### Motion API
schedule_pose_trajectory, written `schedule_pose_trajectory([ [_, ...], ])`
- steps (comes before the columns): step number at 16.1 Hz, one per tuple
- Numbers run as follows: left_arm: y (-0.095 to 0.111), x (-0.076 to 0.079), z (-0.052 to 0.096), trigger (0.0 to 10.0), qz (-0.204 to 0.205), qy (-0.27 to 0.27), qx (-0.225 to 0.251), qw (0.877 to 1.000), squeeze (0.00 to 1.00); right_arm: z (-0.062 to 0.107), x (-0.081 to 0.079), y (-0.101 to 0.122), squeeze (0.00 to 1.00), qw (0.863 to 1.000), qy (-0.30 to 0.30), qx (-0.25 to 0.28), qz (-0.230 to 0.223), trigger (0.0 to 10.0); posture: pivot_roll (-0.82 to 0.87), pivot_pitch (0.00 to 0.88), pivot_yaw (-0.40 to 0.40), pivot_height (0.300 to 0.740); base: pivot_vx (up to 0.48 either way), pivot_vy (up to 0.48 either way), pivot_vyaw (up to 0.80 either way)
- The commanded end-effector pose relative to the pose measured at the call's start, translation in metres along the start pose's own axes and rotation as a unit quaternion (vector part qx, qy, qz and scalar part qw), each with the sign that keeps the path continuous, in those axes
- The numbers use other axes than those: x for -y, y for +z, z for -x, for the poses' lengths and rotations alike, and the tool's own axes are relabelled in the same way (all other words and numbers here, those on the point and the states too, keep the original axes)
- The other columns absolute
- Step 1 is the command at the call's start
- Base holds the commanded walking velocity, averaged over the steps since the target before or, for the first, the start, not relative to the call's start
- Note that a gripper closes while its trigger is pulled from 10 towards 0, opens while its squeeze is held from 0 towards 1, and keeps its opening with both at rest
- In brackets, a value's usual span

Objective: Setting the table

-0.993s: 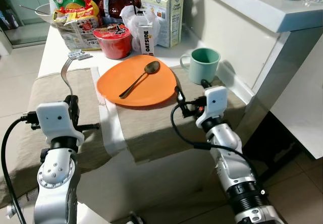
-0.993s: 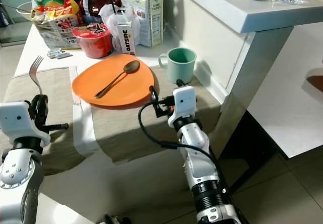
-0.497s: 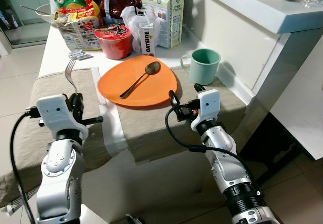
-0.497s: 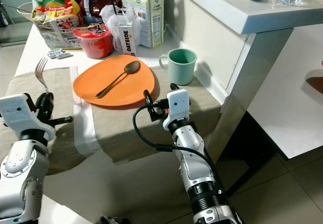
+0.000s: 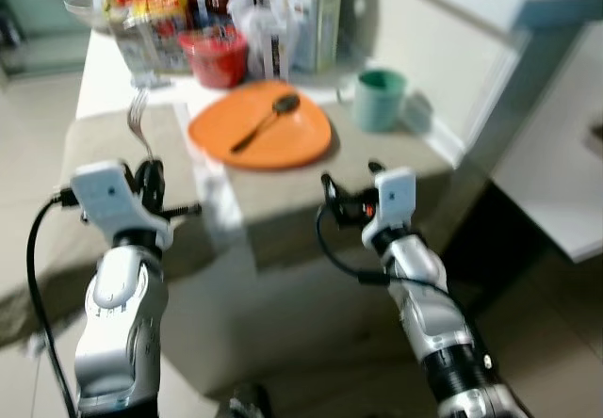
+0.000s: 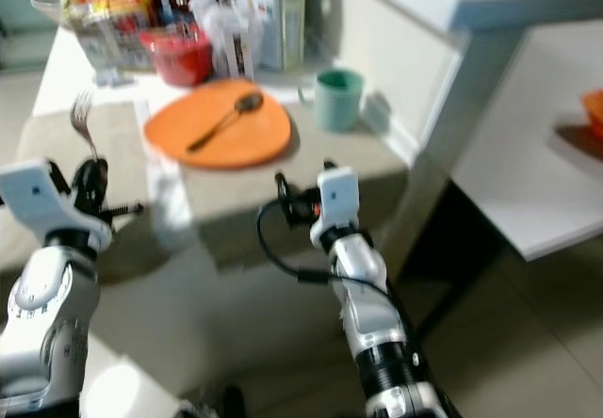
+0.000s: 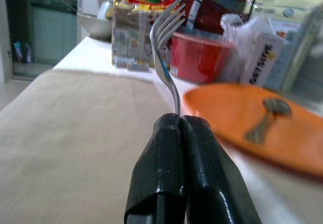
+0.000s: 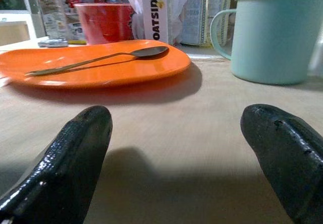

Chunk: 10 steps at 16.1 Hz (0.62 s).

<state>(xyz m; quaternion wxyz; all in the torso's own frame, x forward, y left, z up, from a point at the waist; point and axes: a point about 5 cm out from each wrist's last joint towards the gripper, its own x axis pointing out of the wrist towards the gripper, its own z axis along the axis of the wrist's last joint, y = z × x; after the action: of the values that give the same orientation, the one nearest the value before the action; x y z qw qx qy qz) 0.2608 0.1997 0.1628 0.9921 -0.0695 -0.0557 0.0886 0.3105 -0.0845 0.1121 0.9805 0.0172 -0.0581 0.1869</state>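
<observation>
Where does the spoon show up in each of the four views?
Left eye view: spoon on the orange plate, upper centre.
Right eye view: same, upper left of centre.
Left wrist view: blurred, right side.
Right wrist view: upper left.
Shared landmark: the orange plate.

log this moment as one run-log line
left gripper: shut on fork | right gripper: open, low over cloth | spoon on plate

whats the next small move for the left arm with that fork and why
Probably keep holding the fork up as the robot backs away from the table. The left gripper is shut on the handle with the tines up above the cloth, and the spoon already lies on the plate.
</observation>
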Motion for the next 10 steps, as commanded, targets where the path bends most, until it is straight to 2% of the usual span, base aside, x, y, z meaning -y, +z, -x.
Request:
schedule_pose_trajectory([
  [1, -0.0107, -0.0035, 0.0016, 0.0, -0.007, 0.008, -0.029, 1.0, 0.0, 0.0017, -0.0002, -0.0032, 0.0, 1.0, 0.0, -0.008, -0.004, 10.0, -0.01, 0.008, 0.03, 0.74, 0.0, 0.0, 0.0],
  [9, -0.0104, 0.0019, 0.002, 0.0, -0.01, -0.001, -0.029, 1.0, 0.0, 0.0025, -0.0004, -0.0064, 0.0, 1.0, 0.007, -0.018, -0.007, 10.0, -0.01, 0.007, 0.026, 0.74, 0.0, 0.0, 0.0],
  [10, -0.0093, 0.0025, 0.0022, 0.0, -0.008, 0.0, -0.025, 1.0, 0.07, 0.0025, -0.0005, -0.0068, 0.0, 1.0, 0.008, -0.02, -0.008, 10.0, -0.01, 0.007, 0.026, 0.74, 0.0, -0.48, 0.0],
])
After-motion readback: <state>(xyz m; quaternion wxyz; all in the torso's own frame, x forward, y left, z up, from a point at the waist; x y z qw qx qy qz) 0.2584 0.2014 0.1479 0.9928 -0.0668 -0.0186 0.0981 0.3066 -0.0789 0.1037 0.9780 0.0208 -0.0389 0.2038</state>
